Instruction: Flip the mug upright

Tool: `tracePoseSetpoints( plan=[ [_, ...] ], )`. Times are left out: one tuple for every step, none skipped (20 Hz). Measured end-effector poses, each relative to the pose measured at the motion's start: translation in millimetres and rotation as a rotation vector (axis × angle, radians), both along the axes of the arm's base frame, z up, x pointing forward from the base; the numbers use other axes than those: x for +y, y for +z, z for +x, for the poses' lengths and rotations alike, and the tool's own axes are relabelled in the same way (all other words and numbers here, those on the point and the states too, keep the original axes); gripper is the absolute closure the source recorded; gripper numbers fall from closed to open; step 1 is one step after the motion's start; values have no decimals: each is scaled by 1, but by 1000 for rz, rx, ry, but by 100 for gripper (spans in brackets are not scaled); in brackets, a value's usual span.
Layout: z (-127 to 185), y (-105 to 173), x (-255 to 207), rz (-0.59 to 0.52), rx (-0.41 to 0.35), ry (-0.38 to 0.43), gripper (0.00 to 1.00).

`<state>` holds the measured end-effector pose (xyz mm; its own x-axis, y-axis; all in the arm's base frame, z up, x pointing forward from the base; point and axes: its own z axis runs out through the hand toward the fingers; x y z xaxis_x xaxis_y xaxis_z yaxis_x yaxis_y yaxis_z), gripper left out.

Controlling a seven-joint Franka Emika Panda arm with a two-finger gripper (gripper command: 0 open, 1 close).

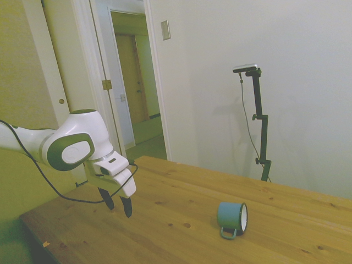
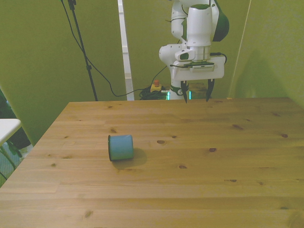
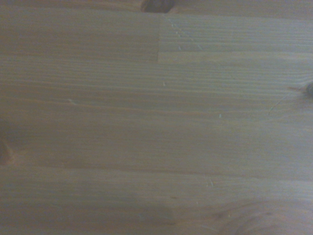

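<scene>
In the front view, bare bench [image 2: 199, 190] runs from the near edge up to the mug [image 2: 120, 147], which lies on its side toward the front view's left, clear of every edge. The side view shows its white mouth turned away from the arm, handle low against the wood. Well beyond it, near the far edge, the hand [image 2: 195, 96] hangs above the bench, fingers spread wide, holding nothing.

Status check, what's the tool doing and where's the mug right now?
Tool open, empty, hanging above the table. Mug on its side, apart from the tool. Nothing between them.
</scene>
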<state>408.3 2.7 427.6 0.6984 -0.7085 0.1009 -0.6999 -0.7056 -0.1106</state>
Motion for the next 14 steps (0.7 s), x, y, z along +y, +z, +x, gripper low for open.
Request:
tracePoseSetpoints(
  plan=[
    [0,0,0,0,3,0,0],
    [0,-2,0,1,14,1,0],
    [2,1,-1,-2,9,1,0],
    [6,8,-5,-6,-2,-2,0],
    [12,15,-12,-9,-11,-10,0],
    [19,21,-21,-13,-18,-20,0],
    [28,27,-33,-18,-26,-32,0],
    [37,32,-46,-22,-31,-43,0],
    [48,35,-61,-23,-36,-48,0],
    [59,38,-77,-24,-41,-47,0],
    [71,40,-92,-27,-43,-44,0],
    [82,40,-108,-30,-43,-37,0],
    [92,41,-123,-36,-45,-25,0],
    [103,41,-137,-44,-48,-8,0]
  ],
)
